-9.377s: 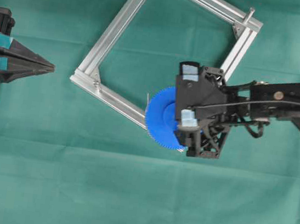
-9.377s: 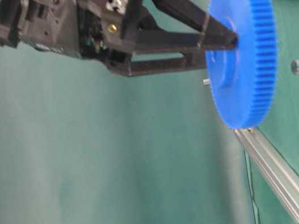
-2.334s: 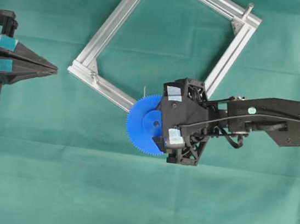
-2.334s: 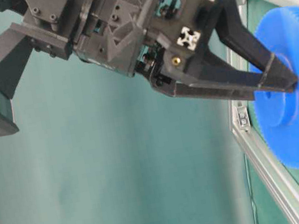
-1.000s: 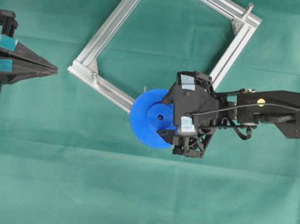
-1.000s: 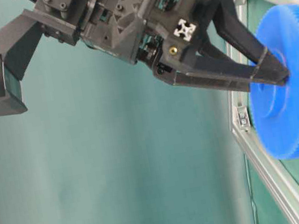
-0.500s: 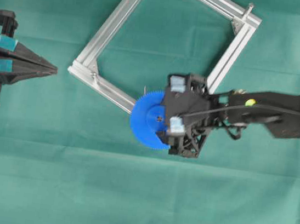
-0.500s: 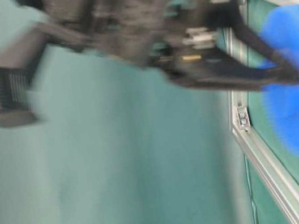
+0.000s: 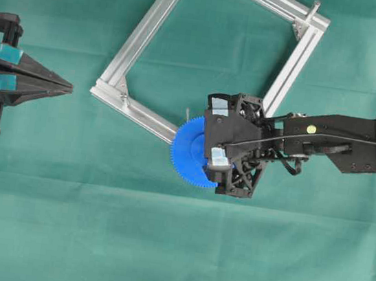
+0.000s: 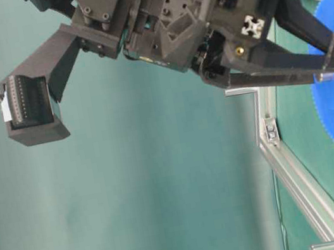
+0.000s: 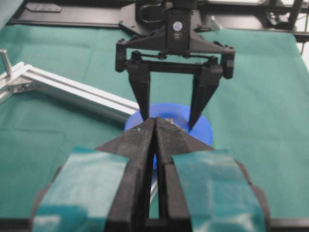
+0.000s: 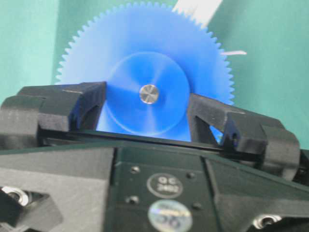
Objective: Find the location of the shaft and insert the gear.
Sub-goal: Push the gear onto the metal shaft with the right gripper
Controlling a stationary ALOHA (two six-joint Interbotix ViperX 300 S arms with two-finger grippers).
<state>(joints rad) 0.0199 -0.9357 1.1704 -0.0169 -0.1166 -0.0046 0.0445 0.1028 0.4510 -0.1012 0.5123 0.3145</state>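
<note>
Blue plastic is what you hold: the gear (image 9: 188, 150) sits pinched between the two black fingers (image 12: 219, 121) of your right gripper (image 12: 147, 106), which press on its raised hub from both sides. That grip keeps the middle hole free, so you can see a shiny silver tip, most likely the shaft (image 12: 148, 94), showing right in the hole. I think the gear is already on the pin, or very close to it. It lies flat at the low corner of the aluminium frame (image 9: 140, 41), half over the rail.

Your left gripper (image 9: 62, 86) waits far off to the side with its tips pressed together (it holds nothing).

Some things you cannot see. The gripper body covers half the gear from above. The side view cuts the gear off at the edge. How far down the pin the gear sits is hidden, and the thin wire by the gear (image 12: 235, 52) is blurry.
</note>
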